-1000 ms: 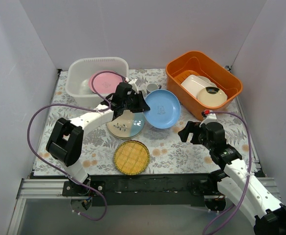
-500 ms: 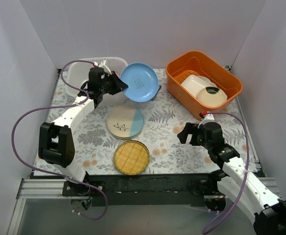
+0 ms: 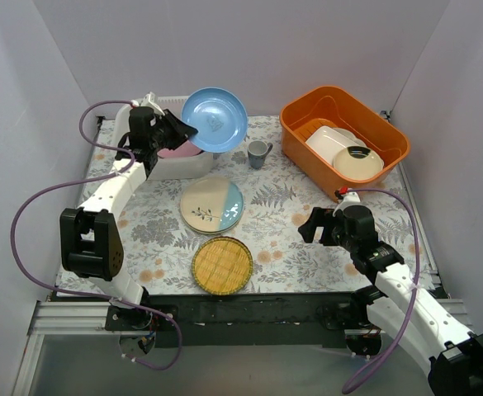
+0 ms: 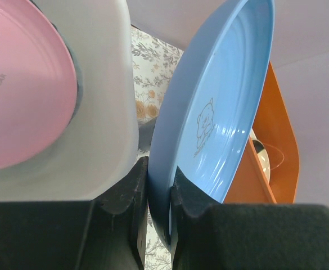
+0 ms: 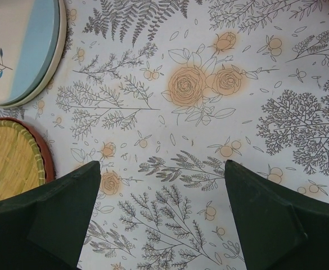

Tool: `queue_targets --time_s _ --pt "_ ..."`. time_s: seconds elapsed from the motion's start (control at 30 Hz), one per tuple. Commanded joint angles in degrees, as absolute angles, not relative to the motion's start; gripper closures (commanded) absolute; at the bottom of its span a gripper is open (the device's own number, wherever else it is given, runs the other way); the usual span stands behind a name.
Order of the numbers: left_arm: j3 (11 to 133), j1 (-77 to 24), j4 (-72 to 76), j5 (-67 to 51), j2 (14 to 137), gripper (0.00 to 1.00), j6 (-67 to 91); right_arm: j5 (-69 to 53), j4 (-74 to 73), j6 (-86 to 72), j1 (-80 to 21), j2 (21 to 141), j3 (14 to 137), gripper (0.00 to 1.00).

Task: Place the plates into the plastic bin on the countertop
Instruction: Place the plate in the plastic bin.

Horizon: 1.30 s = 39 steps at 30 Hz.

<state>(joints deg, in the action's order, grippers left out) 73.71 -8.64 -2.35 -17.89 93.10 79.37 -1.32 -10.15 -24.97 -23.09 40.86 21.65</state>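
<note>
While the left claw (image 4: 158, 197) is clenching the lower rim of the light blue plate (image 4: 215, 112) between its two fingers, the plate is tilted with its face turned upward. It is hanging raised at the right end of the white bin (image 4: 105, 112). In the wrist view the bin's outer wall is lying just beside the plate's back, so the plate seems to be hanging at or slightly outside that wall rather than over the opening.

The arm should be carrying the plate further over the bin before lowering. That way the bottom rim is clearing the wall instead of clipping it. It should also be rolling the plate toward flat, face up, as it is coming down. The pink plate (image 4: 18, 84) is already lying inside and is offering a landing surface. The claw should be releasing only when the blue plate is low and close to it, since a thin rim grip on a tilted plate is likely slipping easily.

The grey cup (image 3: 258, 153) is standing near the plate's swing path on the tabletop (image 3: 291, 210). The leaf plate (image 3: 212, 205) and the woven plate (image 3: 222, 265) are waiting there too. The right claw (image 5: 161, 185) is hovering released and wide over the tabletop, well apart from all this, near the orange bin (image 3: 303, 124).
</note>
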Motion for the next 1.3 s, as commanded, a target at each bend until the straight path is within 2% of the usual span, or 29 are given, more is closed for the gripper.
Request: queue_targets --time_s 0.0,0.5,0.8,1.27 --pt "76.4 -6.1 -1.2 -16.1 89.6 1.0 81.6 -1.9 -8.4 -23.7 -22.9 41.1 23.1 0.02" --pt "74.8 3.6 -1.1 -14.1 90.3 1.0 86.0 -3.1 -8.3 -22.9 -22.9 42.7 23.3 0.02" --pt "76.7 4.4 -3.6 -12.4 92.6 1.0 85.1 -4.4 -6.6 -23.6 -22.9 44.9 22.8 0.02" --pt "82.4 4.6 -10.0 -11.5 103.1 1.0 83.4 -4.6 -6.5 -23.6 -22.9 45.3 22.6 0.03"
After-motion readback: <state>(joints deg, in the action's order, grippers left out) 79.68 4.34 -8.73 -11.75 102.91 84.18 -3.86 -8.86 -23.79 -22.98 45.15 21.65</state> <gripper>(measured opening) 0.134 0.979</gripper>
